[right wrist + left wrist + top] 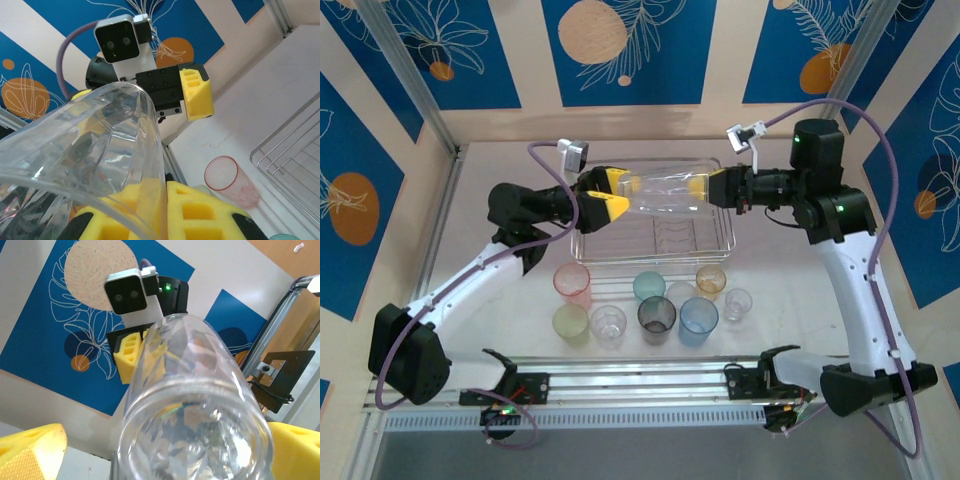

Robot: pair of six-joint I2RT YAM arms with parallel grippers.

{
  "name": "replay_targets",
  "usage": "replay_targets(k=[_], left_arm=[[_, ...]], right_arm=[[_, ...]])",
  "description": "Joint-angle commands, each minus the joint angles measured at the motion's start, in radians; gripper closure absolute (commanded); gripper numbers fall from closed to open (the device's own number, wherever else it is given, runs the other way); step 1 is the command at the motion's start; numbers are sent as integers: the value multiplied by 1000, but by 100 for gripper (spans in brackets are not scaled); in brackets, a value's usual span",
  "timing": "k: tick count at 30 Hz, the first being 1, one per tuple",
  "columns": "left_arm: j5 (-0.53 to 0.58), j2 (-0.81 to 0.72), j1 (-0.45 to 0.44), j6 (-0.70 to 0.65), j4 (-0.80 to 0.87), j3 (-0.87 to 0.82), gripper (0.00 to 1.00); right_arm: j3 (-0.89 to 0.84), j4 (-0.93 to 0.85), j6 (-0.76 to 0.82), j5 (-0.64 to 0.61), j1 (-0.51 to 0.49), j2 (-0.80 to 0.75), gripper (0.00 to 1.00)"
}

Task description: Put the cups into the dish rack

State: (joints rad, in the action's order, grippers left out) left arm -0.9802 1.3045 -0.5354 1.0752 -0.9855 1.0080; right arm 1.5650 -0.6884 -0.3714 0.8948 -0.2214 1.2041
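Note:
A clear cup [665, 192] hangs on its side above the dish rack [728, 238], held between both arms. My right gripper [705, 187] is shut on the cup's rim wall, which is pinched between its yellow pads [210, 212]. My left gripper [612, 194] is open and straddles the cup's narrow base. In the left wrist view there is a gap between its left finger [35, 450] and the cup [195, 415]. In front of the rack stand the other cups: pink [572, 281], yellow-green [570, 321], clear [608, 324], smoky grey [656, 316], blue [698, 318], teal [648, 286] and amber [710, 279].
Two more clear cups [679, 294] [737, 303] stand among the row. The pink cup [230, 180] sits left of the rack's wire edge [290, 150]. An aluminium rail [630, 380] runs along the near table edge. Wall panels close in the back and sides.

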Motion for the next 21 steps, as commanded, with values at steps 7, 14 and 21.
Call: replay_targets(k=[7,14,21], left_arm=[[-35,18,-15,33,-85,27,1],[-49,57,-15,65,-119,37,19],[-35,46,-14,-3,-2,47,44]], right_arm=[[44,37,25,5,-61,81,100],[70,76,8,-3,-87,144,100],[85,64,14,-19,-111,188,100]])
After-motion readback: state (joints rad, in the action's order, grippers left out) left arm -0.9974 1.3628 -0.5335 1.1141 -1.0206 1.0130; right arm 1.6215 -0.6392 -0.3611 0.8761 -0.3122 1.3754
